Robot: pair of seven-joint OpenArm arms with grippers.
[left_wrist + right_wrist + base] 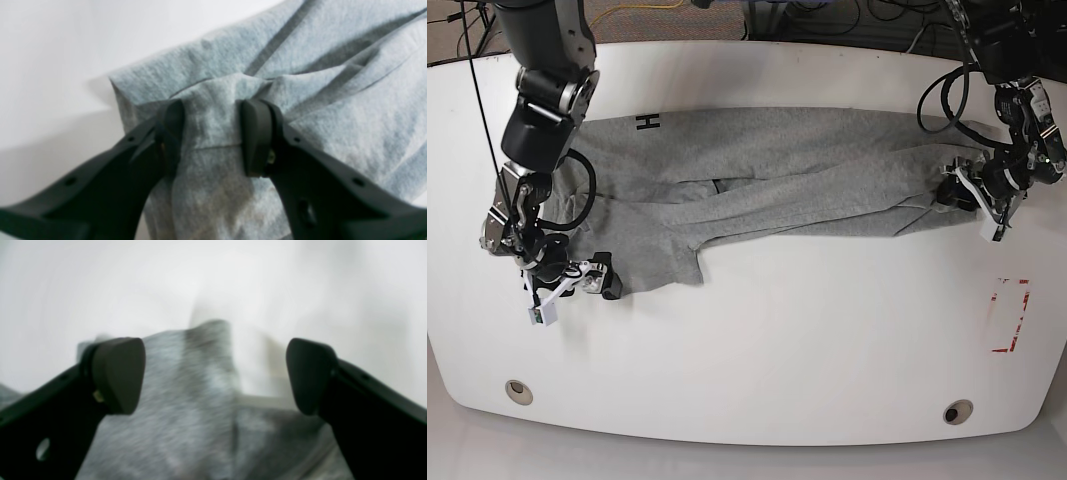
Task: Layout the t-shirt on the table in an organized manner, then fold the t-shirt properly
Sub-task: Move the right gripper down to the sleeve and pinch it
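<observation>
1. Table (757,330): wide, white, smooth, curved edges. Two round grommet holes (518,390) near the front edge; red-outlined rectangle mark (1010,315) at the base view's right.
2. Room: dark floor with tangled cables (847,20) beyond the far edge.
3. T-shirt (757,175): heather grey, stretched in a long bunched band across the far half of the table, not flat. Black letter "H" readable near its left end in the base view; other lettering is hidden in folds.
4. Left end effector (211,136): clenched on a hemmed fold of the t-shirt at the band's right end in the base view.
5. Right end effector (215,376): released, jaws wide apart, blurred grey cloth between and below them, none pinched.
</observation>
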